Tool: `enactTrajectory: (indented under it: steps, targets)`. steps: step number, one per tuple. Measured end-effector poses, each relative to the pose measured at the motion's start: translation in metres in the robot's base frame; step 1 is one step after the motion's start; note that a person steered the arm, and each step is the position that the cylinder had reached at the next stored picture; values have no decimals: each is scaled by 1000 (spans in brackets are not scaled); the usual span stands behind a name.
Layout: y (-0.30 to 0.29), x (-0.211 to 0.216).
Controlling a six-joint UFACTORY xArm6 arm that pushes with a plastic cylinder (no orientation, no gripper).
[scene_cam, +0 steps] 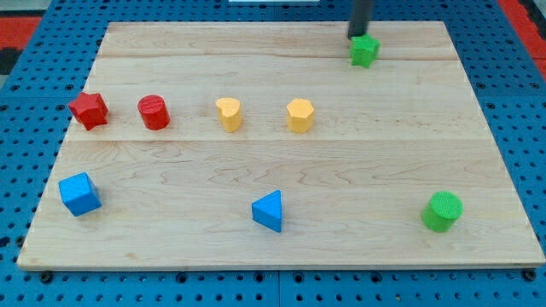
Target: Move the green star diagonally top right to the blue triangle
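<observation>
The green star (364,50) sits near the view's top edge of the wooden board, right of centre. My tip (357,34) is just above and slightly left of it, touching or almost touching its top-left side. The blue triangle (269,211) lies near the view's bottom, at the middle, far below and left of the star.
A red star (89,110), a red cylinder (154,112) and two yellow blocks (229,113) (299,115) form a row across the middle left. A blue cube (79,194) is at the bottom left, a green cylinder (443,211) at the bottom right. The board's top edge (256,24) is close to the star.
</observation>
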State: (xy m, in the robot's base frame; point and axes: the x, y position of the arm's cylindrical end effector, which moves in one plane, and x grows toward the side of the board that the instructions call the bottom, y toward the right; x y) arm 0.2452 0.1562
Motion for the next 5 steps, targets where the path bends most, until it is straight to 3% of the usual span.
enactTrajectory:
  steps: [2,3,4,5]
  targets:
    - [0,73]
    - [-1,50]
    - [-23,62]
    - [-6,116]
